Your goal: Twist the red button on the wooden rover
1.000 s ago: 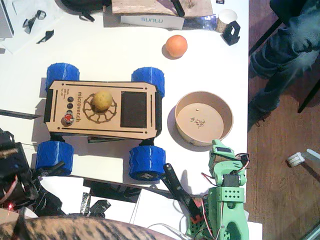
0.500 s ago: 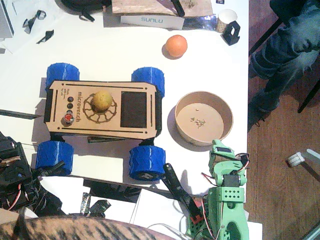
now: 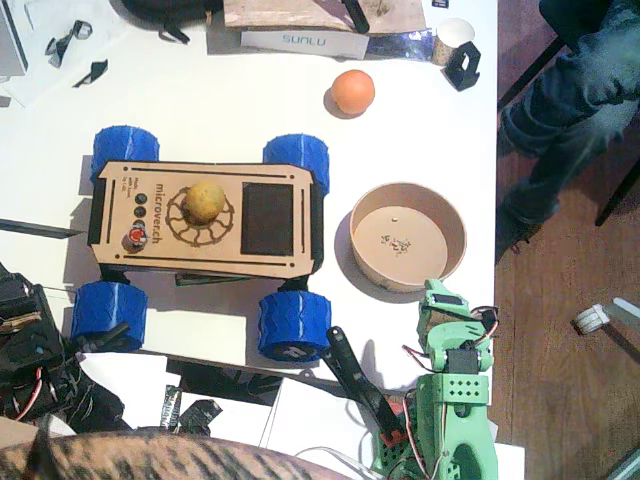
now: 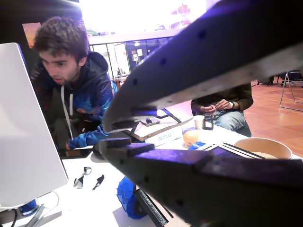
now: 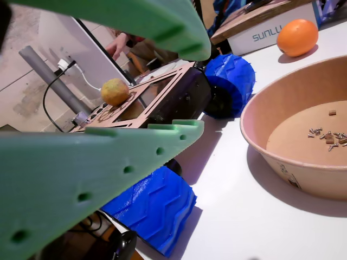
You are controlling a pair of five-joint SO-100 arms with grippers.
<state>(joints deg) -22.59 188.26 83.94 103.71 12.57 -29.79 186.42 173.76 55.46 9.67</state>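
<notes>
Ample bare table — beyond rover

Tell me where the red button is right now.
In the fixed view, the red button sits at the wooden rover's left end, just below three black buttons.

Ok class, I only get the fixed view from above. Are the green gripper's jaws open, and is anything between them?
Observer: In a wrist view the right gripper is open and holds nothing. The wooden rover shows through the gap.
Operator: And the black gripper on the left?
Observer: The left gripper is open too, with nothing between its jaws.
Operator: What are those specks in the bowl?
Observer: Up close they look like small screws, lying loose on the floor of the bowl.
</notes>
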